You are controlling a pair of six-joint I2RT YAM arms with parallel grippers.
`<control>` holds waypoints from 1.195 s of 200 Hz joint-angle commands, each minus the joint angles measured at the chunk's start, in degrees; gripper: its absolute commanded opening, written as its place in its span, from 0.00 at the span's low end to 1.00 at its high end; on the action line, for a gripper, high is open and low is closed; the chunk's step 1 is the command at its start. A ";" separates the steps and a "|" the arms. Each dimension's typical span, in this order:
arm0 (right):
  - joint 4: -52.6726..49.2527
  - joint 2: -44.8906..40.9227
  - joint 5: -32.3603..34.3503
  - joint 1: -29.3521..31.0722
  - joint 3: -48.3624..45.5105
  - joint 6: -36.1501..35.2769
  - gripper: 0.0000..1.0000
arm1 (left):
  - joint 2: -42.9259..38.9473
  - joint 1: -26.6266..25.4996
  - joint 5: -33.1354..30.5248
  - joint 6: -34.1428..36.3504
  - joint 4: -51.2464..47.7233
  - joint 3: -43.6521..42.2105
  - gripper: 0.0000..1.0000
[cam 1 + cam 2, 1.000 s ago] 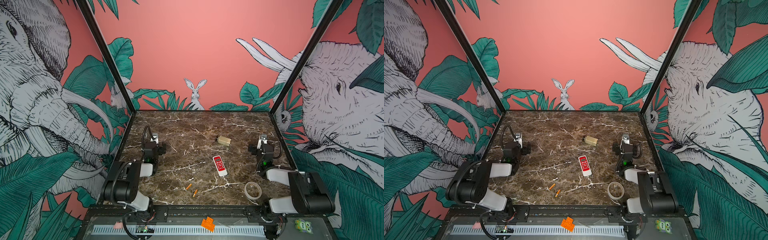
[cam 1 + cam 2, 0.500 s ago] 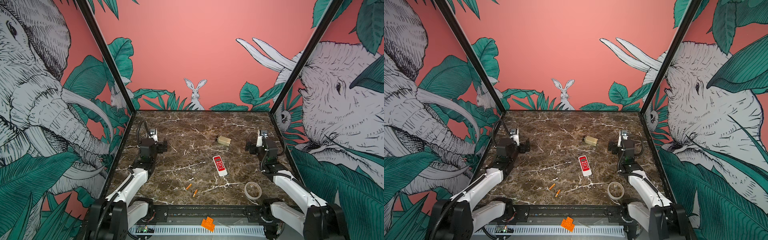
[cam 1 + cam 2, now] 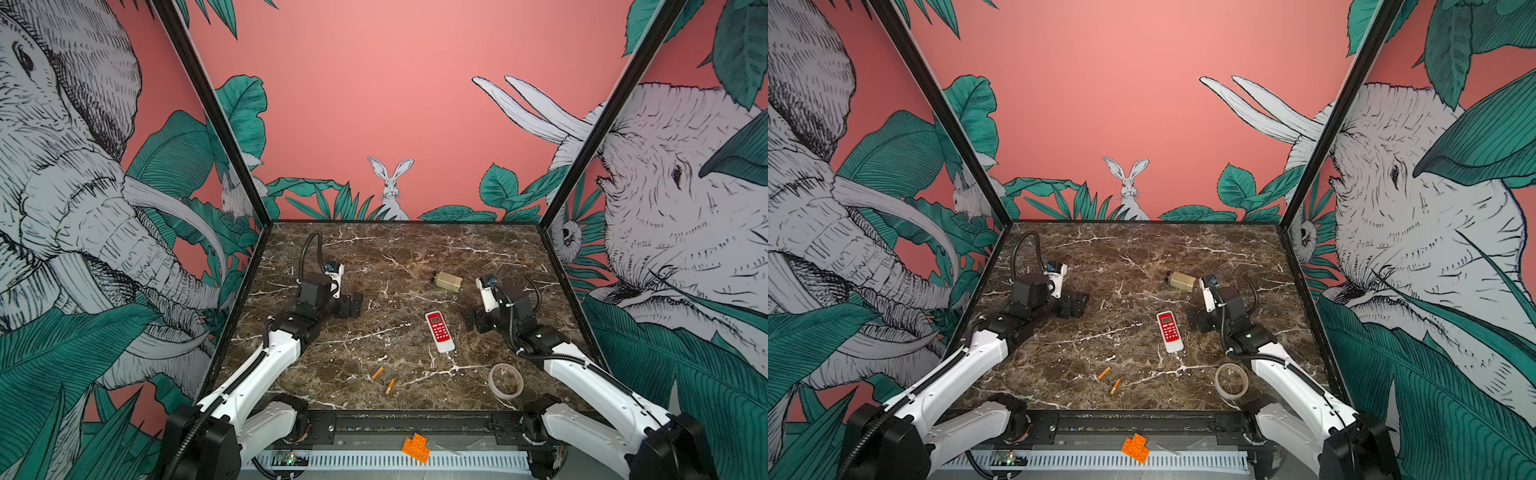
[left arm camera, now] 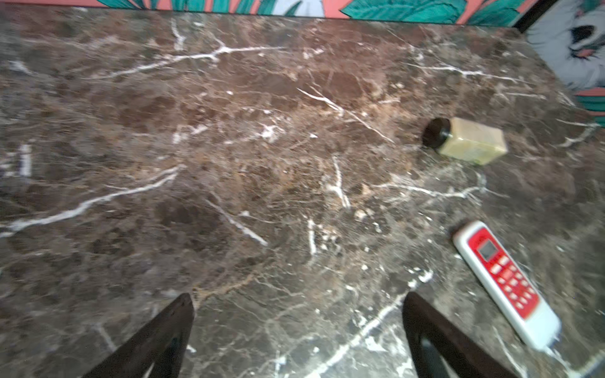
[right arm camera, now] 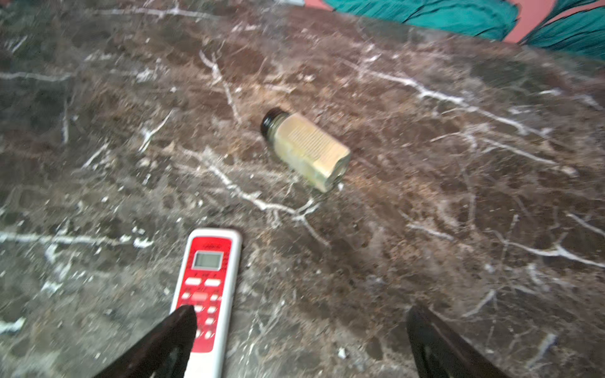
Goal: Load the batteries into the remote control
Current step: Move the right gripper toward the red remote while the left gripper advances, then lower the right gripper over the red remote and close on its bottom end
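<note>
The left gripper (image 3: 348,306) hangs well above the marble table (image 3: 374,257) with its jaws spread wide and nothing between them; the left wrist view shows only bare stone between the two dark fingers (image 4: 163,333). The right gripper (image 3: 474,322) is likewise fully spread and empty.

The remote control (image 3: 439,337) lies flat, red face up, just beside the right gripper on its inner side, between the two grippers but much closer to the right one. In the right wrist view one finger (image 5: 176,330) overlaps the remote's button field (image 5: 206,294); whether it touches cannot be told, though both top views show a gap between them. From the left gripper the remote sits well off toward the other arm.

The batteries (image 3: 377,373) lie side by side on the table, near each other but apart, back toward the robot's base from both grippers and clear of the remote.

A beige bottle (image 3: 448,281) with a black cap lies on its side just ahead of the right gripper. A roll of clear tape (image 3: 505,380) rests behind that gripper, beside its forearm.
</note>
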 commanded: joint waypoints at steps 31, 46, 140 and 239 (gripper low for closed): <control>-4.13 1.21 -1.38 9.49 -0.78 4.27 0.99 | -0.29 -10.35 3.33 -4.86 0.20 -0.17 1.00; -4.37 4.46 -1.03 11.59 0.06 4.54 0.99 | 0.14 -11.18 4.67 -6.04 4.12 -2.08 1.00; 0.00 18.24 2.97 17.72 2.35 7.36 0.99 | -2.32 -13.83 5.93 -10.51 11.15 -7.70 0.99; 1.41 24.51 9.23 18.99 3.54 9.35 0.90 | -0.49 -14.16 8.58 -12.26 17.69 -9.60 0.99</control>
